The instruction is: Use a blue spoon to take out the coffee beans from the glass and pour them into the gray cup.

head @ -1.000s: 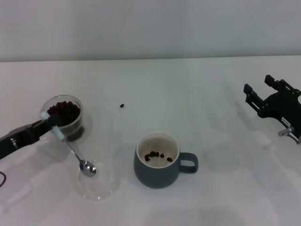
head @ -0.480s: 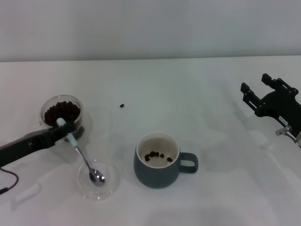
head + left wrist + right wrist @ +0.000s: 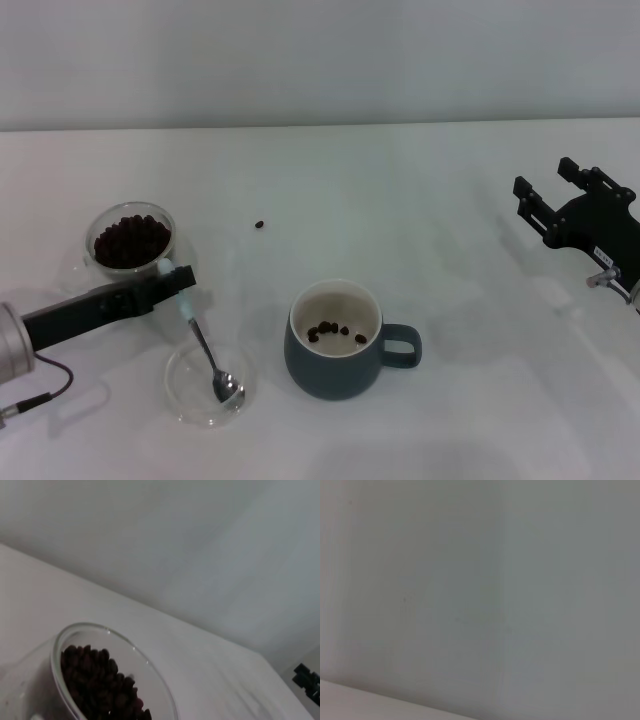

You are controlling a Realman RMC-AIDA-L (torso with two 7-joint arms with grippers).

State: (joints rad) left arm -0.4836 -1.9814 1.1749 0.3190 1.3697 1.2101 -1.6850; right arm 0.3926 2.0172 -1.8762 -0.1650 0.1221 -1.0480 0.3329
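The glass [image 3: 128, 243], full of coffee beans [image 3: 130, 238], stands at the left; the left wrist view shows its rim and beans [image 3: 100, 680] close up. My left gripper [image 3: 178, 281] sits just right of and in front of the glass, shut on the pale handle of the blue spoon [image 3: 205, 347]. The spoon slants down, and its metal bowl rests in a shallow clear dish [image 3: 190, 400] with no beans showing in it. The gray cup [image 3: 335, 365] stands in the middle with a few beans [image 3: 335, 330] inside. My right gripper [image 3: 548, 178] hangs open at the far right.
One loose bean [image 3: 259, 225] lies on the white table behind the cup. The cup's handle [image 3: 400, 347] points right. A cable [image 3: 40, 390] trails from the left arm at the front left. The right wrist view shows only a blank wall.
My left gripper has moved right and toward the front, away from the glass, carrying the spoon. The spoon's bowl has slid across the dish. The right gripper has barely moved.
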